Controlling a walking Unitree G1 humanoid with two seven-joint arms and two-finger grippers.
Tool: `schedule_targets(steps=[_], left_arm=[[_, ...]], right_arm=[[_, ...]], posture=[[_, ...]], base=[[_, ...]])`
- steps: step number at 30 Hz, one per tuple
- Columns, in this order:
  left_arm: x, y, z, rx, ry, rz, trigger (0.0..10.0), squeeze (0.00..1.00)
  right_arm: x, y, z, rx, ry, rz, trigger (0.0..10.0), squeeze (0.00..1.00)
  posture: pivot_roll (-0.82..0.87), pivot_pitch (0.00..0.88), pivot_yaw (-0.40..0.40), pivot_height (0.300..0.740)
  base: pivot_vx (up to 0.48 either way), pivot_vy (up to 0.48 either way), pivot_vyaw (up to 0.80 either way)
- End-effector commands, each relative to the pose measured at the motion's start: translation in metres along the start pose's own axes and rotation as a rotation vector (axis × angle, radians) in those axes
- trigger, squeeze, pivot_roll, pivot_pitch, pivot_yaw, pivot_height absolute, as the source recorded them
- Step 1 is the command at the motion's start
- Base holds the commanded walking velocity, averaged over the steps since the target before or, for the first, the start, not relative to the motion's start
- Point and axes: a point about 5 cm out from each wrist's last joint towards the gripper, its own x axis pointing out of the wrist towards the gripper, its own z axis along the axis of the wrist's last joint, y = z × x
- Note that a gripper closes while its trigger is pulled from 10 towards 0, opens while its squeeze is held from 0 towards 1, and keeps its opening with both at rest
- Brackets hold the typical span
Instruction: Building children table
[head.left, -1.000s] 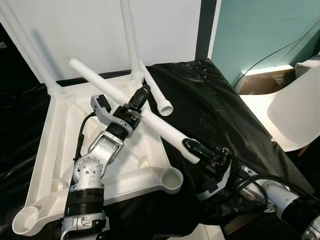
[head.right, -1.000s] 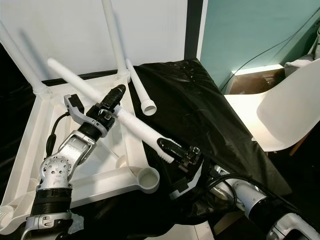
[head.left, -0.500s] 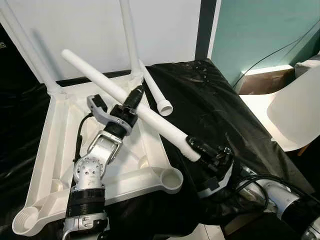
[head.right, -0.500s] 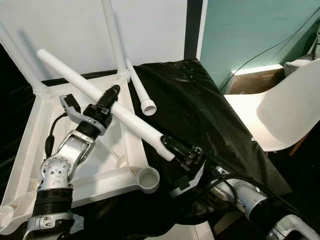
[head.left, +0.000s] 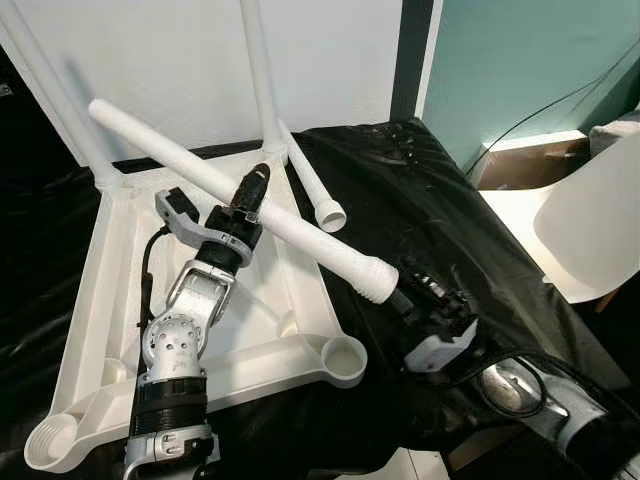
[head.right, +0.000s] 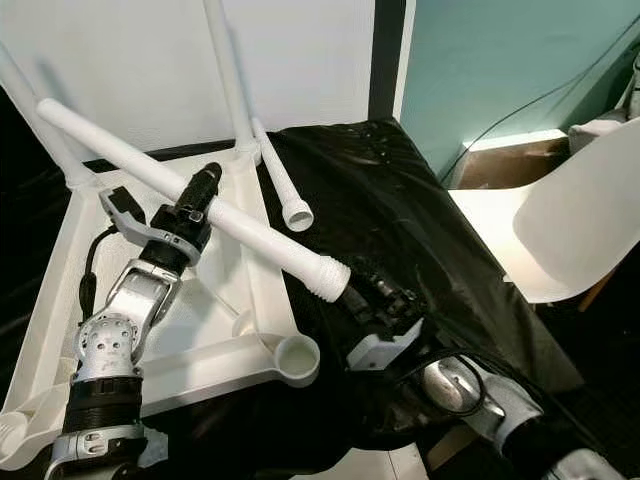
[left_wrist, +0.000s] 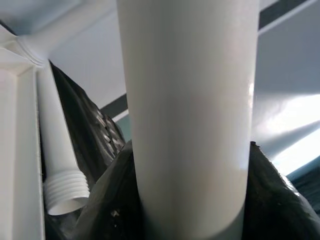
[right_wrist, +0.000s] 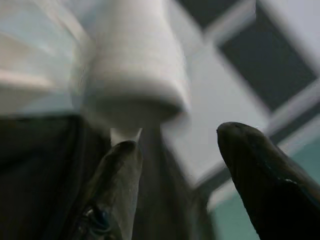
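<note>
While the loose table leg (head.left: 240, 192) is held at mid-length by the left gripper (head.left: 250, 193), whose fingers are clamped around it, its long axis is seen to slope from high at the far left down to the threaded end near the right gripper (head.left: 408, 297). The right gripper's fingers (right_wrist: 260, 170) are spread apart and grip nothing, with the leg's end just beyond them. The upturned tabletop (head.left: 100, 300) lies beneath, its empty near-right corner socket (head.left: 343, 357) just below that end. Judged: the left arm alone holds the leg.
</note>
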Motion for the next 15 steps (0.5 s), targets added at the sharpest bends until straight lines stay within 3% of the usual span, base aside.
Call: schedule_targets(steps=[1,6,9,11,13,15], left_arm=[[0.000,-0.018,0.005,0.010,-0.027,-0.339,0.0,0.00],[0.002,-0.017,0.006,0.012,-0.040,-0.325,0.0,0.00],[0.006,-0.017,0.005,0.057,-0.046,-0.316,0.0,0.00],[0.006,-0.017,0.005,0.057,-0.046,-0.316,0.0,0.00],[0.009,-0.024,-0.006,0.199,0.014,-0.355,0.0,0.00],[0.009,-0.024,-0.006,0.199,0.014,-0.355,0.0,0.00]], right_arm=[[-0.005,-0.001,-0.003,0.106,0.081,-0.009,10.0,0.00],[-0.014,-0.001,-0.005,0.240,0.170,-0.033,10.0,0.00],[-0.018,-0.006,-0.004,0.438,0.227,-0.042,10.0,0.00],[-0.018,-0.006,-0.004,0.438,0.227,-0.042,10.0,0.00],[-0.008,-0.023,0.006,0.604,0.195,-0.016,10.0,0.00],[-0.008,-0.023,0.006,0.604,0.195,-0.016,10.0,0.00]], posture=[[-0.13,0.000,0.065,0.740],[-0.15,0.000,0.074,0.740],[-0.16,0.000,0.078,0.740],[-0.16,0.000,0.078,0.740],[-0.16,0.000,0.081,0.740],[-0.16,0.000,0.081,0.740]], base=[[0.000,0.000,0.00],[0.000,0.000,0.00],[0.000,0.000,0.00],[0.000,0.000,0.00],[0.000,0.000,0.00],[0.000,0.000,0.00]])
